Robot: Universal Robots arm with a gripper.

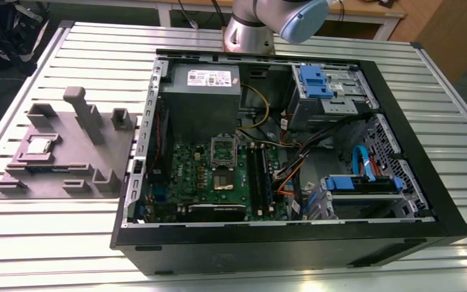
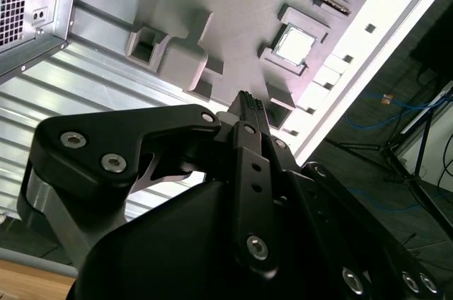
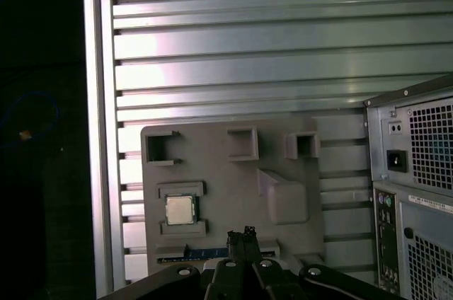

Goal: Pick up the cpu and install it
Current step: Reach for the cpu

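I'm watching the table (image 1: 39, 243), a slatted metal top, and starting from the exterior view's left, a grey tray (image 1: 95, 159) is lying flat on it with blocks and a post standing up from it. The cpu (image 1: 39, 146) is sitting in a shallow square pocket on that tray, silver top facing up, toward the tray's outer side and well apart from the case (image 1: 298, 246). Moving toward the exterior view's right, the open case is lying on its side just beside the tray. Inside it I'm seeing the grey power supply (image 1: 205, 100), the green board (image 1: 189, 179) below it, and the socket (image 1: 224, 148) with its metal frame in the board's middle. That frame is standing open. Past that, blue drive cages (image 1: 323, 82) are sitting at the far side. The arm (image 1: 254, 27) is reaching in from behind the case. In both wrist views the gripper (image 3: 241, 233) (image 2: 249, 102) is hanging above the tray with its fingers pressed together and nothing between them. The cpu (image 3: 179, 209) (image 2: 294, 44) is showing near the fingertips but clear of them, resting untouched in its pocket.
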